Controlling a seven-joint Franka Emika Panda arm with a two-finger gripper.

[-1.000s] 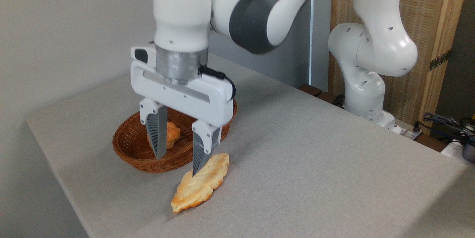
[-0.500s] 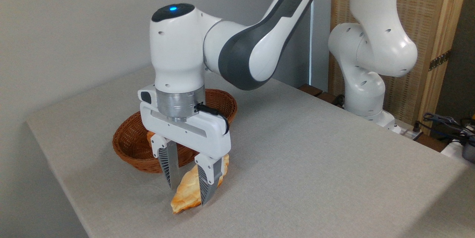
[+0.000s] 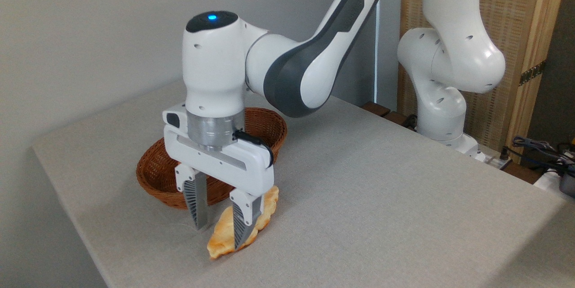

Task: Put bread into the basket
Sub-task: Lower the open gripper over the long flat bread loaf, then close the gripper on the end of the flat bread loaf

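The bread (image 3: 221, 239), a long flat pale golden loaf with darker tips, lies on the grey table just in front of the basket (image 3: 152, 183). The basket is an oval reddish-brown wicker one; most of its inside is hidden behind my hand. My gripper (image 3: 218, 237) is down at the table and open. Its two fingers straddle the middle of the loaf: the left finger (image 3: 197, 209) stands a little apart from the loaf's left edge, while the right finger (image 3: 245, 223) covers its right side.
The arm's white base (image 3: 442, 112) stands at the table's back right, in front of a wooden screen (image 3: 521, 32). Cables (image 3: 539, 148) lie off the table at the far right. The table's front-left edge (image 3: 85, 238) runs close to the bread.
My gripper came down from above the basket's front rim to the table, with its fingers now on both sides of the bread. Over the last half second it shifted slightly left.
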